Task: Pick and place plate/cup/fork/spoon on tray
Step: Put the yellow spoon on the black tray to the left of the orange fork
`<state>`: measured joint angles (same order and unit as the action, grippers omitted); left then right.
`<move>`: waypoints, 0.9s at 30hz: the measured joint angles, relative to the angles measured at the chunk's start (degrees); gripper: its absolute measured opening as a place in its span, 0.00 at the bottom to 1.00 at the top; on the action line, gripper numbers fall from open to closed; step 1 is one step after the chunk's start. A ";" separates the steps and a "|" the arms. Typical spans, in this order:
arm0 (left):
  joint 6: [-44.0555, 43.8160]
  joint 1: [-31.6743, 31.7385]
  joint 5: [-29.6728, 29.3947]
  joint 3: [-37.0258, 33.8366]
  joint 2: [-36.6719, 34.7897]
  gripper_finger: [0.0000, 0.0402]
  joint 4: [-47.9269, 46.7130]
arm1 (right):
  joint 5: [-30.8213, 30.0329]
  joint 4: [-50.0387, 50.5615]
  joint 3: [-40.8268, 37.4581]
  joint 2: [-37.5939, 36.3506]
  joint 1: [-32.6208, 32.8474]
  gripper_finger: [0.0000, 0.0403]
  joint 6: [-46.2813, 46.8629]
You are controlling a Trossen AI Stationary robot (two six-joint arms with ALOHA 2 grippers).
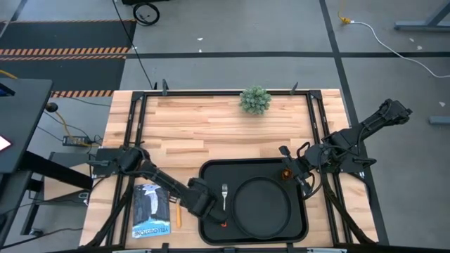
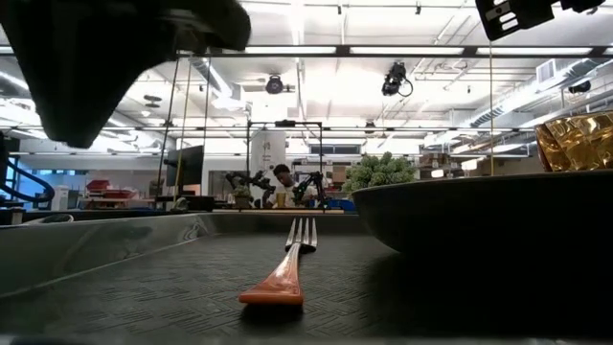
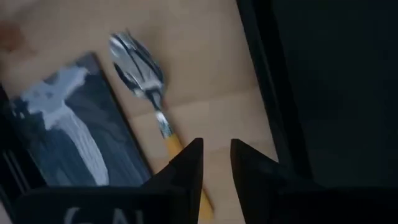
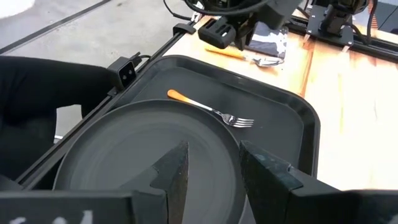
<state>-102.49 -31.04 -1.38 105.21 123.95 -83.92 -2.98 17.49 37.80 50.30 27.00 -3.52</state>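
Observation:
The black tray [image 1: 211, 232] lies at the table's near middle. The round black plate [image 1: 261, 205] sits on it, and the fork [image 1: 225, 197] lies on the tray left of the plate. The amber cup [image 1: 287, 173] shows at the tray's far right corner, and in the low view [image 2: 579, 142] behind the plate's rim. The spoon [image 3: 138, 62] lies on the wood between the tray's left rim and the packet. My left gripper [image 3: 214, 163] is open over the spoon's orange handle end [image 3: 173, 144]. My right gripper [image 4: 211, 163] is open and empty above the plate [image 4: 143, 162], beside the cup.
A blue-and-black packet [image 1: 151, 211] lies on the table left of the spoon. A small green plant [image 1: 254, 100] stands at the far middle of the table. Bare wood stretches between the plant and the tray. A black frame runs along the table's sides.

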 joint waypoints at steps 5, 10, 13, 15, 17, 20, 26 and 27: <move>-4.13 -3.30 -2.98 -2.60 -0.10 0.16 0.10 | 0.02 -0.48 0.02 0.00 -0.02 0.36 -0.77; -12.22 -6.09 -2.72 -7.06 -0.08 0.11 2.98 | 0.02 -0.91 0.00 0.00 -0.02 0.36 -1.15; -14.94 -6.93 -2.72 -8.26 -0.08 0.11 3.55 | 0.02 -1.25 0.00 0.00 -0.02 0.36 -1.19; -15.15 -7.14 -2.75 -8.24 -0.14 0.11 2.62 | 0.02 -1.65 0.02 0.00 -0.02 0.36 -1.25; -15.49 -7.35 -2.83 -8.26 -0.71 0.12 -0.03 | 0.04 -2.14 0.00 0.00 -0.02 0.36 -1.51; -16.72 -7.77 -3.60 -8.27 -2.71 0.12 -2.77 | 0.04 -2.39 0.00 0.00 -0.02 0.36 -1.72; -18.99 -8.21 -4.36 -18.28 -10.23 0.08 4.39 | 0.09 -2.40 0.02 0.00 -0.02 0.36 -2.41; -20.20 -8.26 -4.37 -21.09 -11.89 0.07 6.85 | 0.09 -2.35 0.00 0.00 -0.02 0.36 -2.46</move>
<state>-122.69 -39.30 -5.76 84.11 112.07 -77.07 -2.90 15.14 37.80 50.30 26.98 -5.98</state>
